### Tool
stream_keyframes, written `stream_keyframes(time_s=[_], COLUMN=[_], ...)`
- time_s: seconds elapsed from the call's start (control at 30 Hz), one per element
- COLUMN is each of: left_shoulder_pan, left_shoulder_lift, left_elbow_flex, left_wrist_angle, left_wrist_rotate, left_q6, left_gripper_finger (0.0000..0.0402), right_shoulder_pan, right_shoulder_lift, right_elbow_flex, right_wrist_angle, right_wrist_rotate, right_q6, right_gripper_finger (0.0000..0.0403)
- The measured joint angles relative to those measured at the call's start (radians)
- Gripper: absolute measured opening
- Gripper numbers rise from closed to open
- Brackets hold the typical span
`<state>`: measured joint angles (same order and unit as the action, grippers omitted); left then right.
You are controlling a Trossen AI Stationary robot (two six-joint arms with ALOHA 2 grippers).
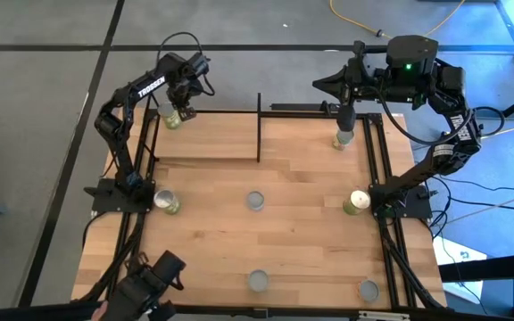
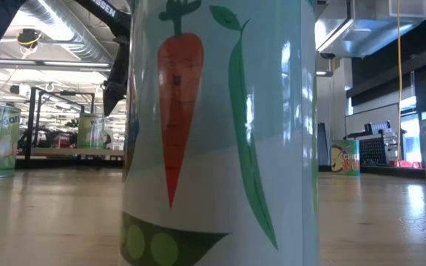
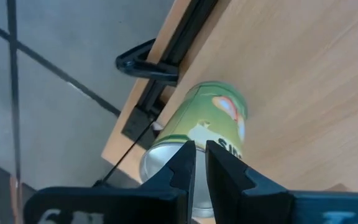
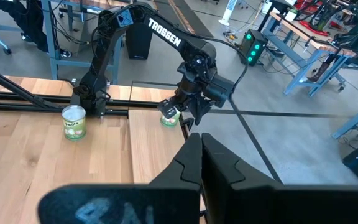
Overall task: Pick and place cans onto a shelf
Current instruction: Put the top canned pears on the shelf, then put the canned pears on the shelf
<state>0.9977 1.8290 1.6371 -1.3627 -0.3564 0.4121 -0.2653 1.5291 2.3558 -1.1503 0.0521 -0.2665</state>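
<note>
A green-labelled can (image 1: 173, 119) stands on the far left corner of the light-wood shelf board (image 1: 212, 138); it also shows in the left wrist view (image 3: 210, 121). My left gripper (image 1: 178, 107) is over it with its fingers almost together (image 3: 199, 163), just above the can's silvery top (image 3: 157, 163). It also shows in the right wrist view (image 4: 182, 118) beside the can (image 4: 169, 117). My right gripper (image 4: 201, 155) is shut and empty, held high over the table's far right, pointing toward the left arm. My left gripper comes at the green can from above and slants down over its top rim (image 3: 179, 149). The fingertips lie in front of the rim, and I cannot tell whether they touch it. The can rests on the shelf board.
Other cans stand on the table: far right (image 1: 342, 140), left (image 1: 166, 201), middle (image 1: 255, 201), right (image 1: 357, 202), near edge (image 1: 258, 281) and near right (image 1: 368, 290). A black shelf post (image 1: 259, 125) stands at the board's right. A carrot-and-pea can (image 2: 213, 133) fills the low view.
</note>
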Motion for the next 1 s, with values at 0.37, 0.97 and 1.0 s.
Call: stream_keyframes(time_s=[0.37, 0.97, 1.0], left_shoulder_pan=[-0.084, -0.554, -0.575], left_shoulder_lift=[-0.146, -0.475, -0.482], left_elbow_flex=[0.0, 0.0, 0.0], left_wrist_angle=[0.001, -0.156, -0.174], left_wrist_rotate=[0.112, 0.491, 0.522], left_q6=[0.006, -0.382, -0.455], left_gripper_finger=[0.003, 0.003, 0.003], right_shoulder_pan=[0.0, 0.0, 0.0], right_shoulder_lift=[0.0, -0.001, -0.001], right_elbow_flex=[0.0, 0.0, 0.0], right_wrist_angle=[-0.001, -0.423, -0.423], right_wrist_rotate=[0.0, 0.0, 0.0], right_q6=[-0.004, 0.052, 0.051], right_gripper_finger=[0.0004, 0.0004, 0.0004])
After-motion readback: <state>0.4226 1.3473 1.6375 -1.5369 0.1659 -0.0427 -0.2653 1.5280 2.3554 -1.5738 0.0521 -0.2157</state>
